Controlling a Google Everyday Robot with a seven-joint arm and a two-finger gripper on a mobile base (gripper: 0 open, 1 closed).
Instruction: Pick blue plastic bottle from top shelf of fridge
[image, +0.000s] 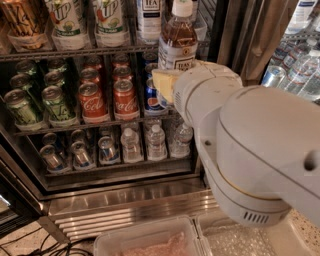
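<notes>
The blue plastic bottle, with white cap, amber drink and a navy-and-white label, stands out in front of the top shelf rail of the fridge. My gripper is shut on its lower label; one pale yellow finger shows just left of it. My big white arm hides the bottle's base and the other finger. A second bottle labelled TEA stays on the shelf just to the left.
Green-and-white 7UP bottles fill the top shelf's left. Below are green cans, Coke cans and a Pepsi can, then small water bottles. Clear bins sit below; more water bottles at right.
</notes>
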